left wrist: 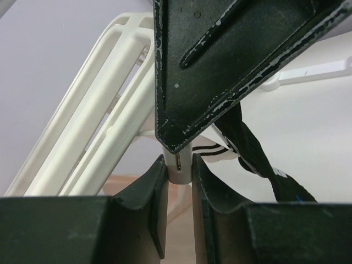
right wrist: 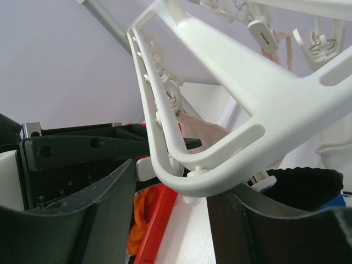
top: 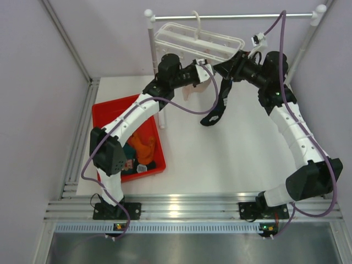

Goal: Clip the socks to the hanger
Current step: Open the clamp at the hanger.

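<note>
The white grid hanger hangs from the metal rail, and both grippers meet under its front edge. My left gripper is shut on one of its small white clips, pinched between the two pads. In the top view the left gripper faces the right gripper. My right gripper is open, with the hanger's rounded frame corner just above the gap. A black sock with white striped patches dangles below the grippers. I cannot tell whether a clip holds it.
A red bin at the left holds an orange sock and other socks. The rail's white post stands beside the left arm. A pale sock hangs behind the frame. Grey walls close in on both sides.
</note>
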Robot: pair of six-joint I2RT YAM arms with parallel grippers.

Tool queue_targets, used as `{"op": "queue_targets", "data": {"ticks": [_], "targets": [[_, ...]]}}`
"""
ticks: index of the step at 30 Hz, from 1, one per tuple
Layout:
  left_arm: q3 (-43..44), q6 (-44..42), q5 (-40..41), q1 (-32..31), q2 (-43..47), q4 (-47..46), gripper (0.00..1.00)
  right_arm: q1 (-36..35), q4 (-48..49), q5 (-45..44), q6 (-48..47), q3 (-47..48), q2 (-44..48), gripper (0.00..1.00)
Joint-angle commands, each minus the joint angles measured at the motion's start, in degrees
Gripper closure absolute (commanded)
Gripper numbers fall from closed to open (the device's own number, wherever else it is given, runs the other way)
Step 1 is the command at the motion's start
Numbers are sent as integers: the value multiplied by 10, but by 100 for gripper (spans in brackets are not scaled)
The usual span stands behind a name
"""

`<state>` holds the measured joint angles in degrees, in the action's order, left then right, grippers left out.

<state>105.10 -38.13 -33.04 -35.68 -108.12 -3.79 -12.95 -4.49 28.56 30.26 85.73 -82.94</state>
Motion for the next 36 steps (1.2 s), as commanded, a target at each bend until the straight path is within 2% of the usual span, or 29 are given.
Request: {"op": "queue_targets", "data": {"ticks": [1, 4, 7, 8, 9, 11, 12, 15, 18, 23, 27, 31, 36], "targets": [[18, -8, -76, -37, -7, 54, 100, -5, 84, -22, -12, -1, 9, 50], [20, -15, -76, -41, -7, 59, 100, -5, 92, -24, -16, -9, 13, 53], [20, -19, -76, -43, -8, 64, 100, -4, 99, -24, -18, -13, 14, 71], [20, -19, -76, -44, -8, 65, 100, -5, 99, -23, -20, -14, 15, 82], [21, -18, -76, -44, -8, 67, 98, -5, 101, -23, -22, -17, 16, 86], [22, -14, -76, -45, -8, 66, 92, -3, 102, -23, -24, -20, 16, 98], [22, -8, -74, -44, -7, 66, 85, -3, 102, -21, -24, -21, 16, 100], [19, 1, -61, -43, 0, 69, 75, 1, 104, -15, -24, -20, 17, 100], [4, 5, -47, -43, 10, 70, 71, 3, 107, -10, -24, -23, 19, 100], [-34, 24, -29, -40, 46, 76, 50, 10, 114, -3, -20, -24, 19, 100], [-80, 74, -16, -26, 98, 84, 47, 16, 115, 4, -17, -25, 22, 100], [-132, 164, -50, 20, 170, 116, 46, 21, 115, 12, -19, -27, 22, 100], [-258, 282, -13, 71, 299, 151, 45, 29, 110, 26, -23, -26, 23, 100]]}}
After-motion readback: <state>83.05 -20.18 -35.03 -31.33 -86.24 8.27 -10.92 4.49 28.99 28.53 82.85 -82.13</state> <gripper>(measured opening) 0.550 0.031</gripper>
